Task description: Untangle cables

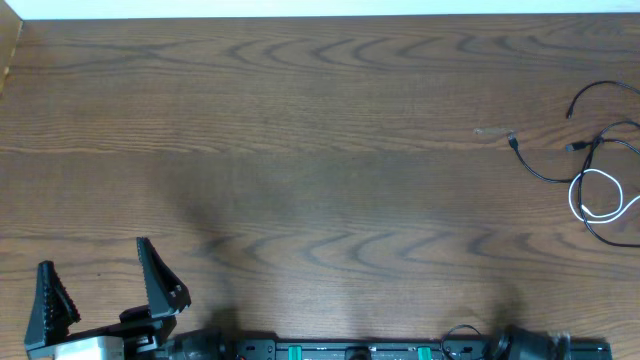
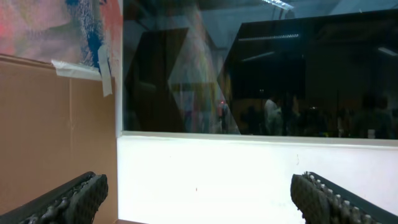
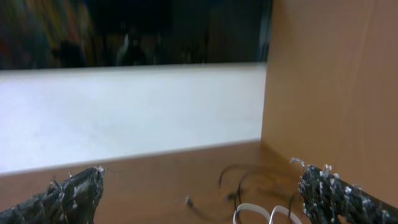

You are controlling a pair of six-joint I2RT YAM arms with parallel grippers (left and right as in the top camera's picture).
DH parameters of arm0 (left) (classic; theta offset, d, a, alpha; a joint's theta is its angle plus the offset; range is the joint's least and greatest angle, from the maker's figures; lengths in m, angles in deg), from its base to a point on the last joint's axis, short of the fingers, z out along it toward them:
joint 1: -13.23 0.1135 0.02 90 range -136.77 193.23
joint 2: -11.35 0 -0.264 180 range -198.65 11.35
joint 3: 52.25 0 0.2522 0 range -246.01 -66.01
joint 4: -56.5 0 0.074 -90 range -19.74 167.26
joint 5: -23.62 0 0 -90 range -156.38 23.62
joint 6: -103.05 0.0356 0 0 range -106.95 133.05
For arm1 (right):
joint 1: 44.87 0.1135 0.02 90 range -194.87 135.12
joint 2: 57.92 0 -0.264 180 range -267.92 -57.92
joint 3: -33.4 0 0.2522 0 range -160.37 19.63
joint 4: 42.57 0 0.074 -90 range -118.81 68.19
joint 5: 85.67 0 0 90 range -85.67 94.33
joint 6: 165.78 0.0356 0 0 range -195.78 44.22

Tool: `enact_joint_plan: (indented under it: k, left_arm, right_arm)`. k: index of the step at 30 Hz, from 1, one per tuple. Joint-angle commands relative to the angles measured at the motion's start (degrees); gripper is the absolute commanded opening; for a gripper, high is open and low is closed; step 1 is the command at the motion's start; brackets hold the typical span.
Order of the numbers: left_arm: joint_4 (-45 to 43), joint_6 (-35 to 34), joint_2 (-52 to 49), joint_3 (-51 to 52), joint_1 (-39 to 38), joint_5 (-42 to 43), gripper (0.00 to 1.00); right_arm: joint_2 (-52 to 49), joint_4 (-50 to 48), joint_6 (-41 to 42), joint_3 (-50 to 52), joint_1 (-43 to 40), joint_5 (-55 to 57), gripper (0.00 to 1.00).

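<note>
Cables [image 1: 590, 175] clumped, long axis near-far, plugs [image 1: 513, 143] leftward.

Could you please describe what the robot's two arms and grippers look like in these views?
The left gripper has two black, tapered fingers with saw-toothed inner faces, on a pale grey body. The right gripper has black fingers too, their ridged pads flecked with whitish specks. A black base rail carries small green tabs.
</note>
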Motion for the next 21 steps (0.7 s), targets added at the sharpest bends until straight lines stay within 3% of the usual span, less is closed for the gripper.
enact_joint_plan:
  k: [1,4,8,14,21]
  left_arm:
    - [0.9,-0.6,0.1,-0.7,-0.2,-0.5,0.99]
    - [3.0,-0.6,0.1,-0.7,-0.2,-0.5,0.99]
    - [4.9,-0.6,0.1,-0.7,-0.2,-0.5,0.99]
    - [5.2,-0.6,0.1,-0.7,-0.2,-0.5,0.99]
    - [5.2,-0.6,0.1,-0.7,-0.2,-0.5,0.99]
  right_arm:
    - [-0.2,-0.2,1.0,3.3,0.7,0.7,0.99]
    - [-0.2,-1.2,2.7,9.2,0.7,0.3,0.99]
    - [-0.2,-2.0,16.2,18.3,0.7,-3.5,0.99]
    - [-0.2,-13.1,12.9,33.5,0.6,-17.2,0.99]
    - [-0.2,-22.6,16.4,47.7,0.6,-17.7,0.99]
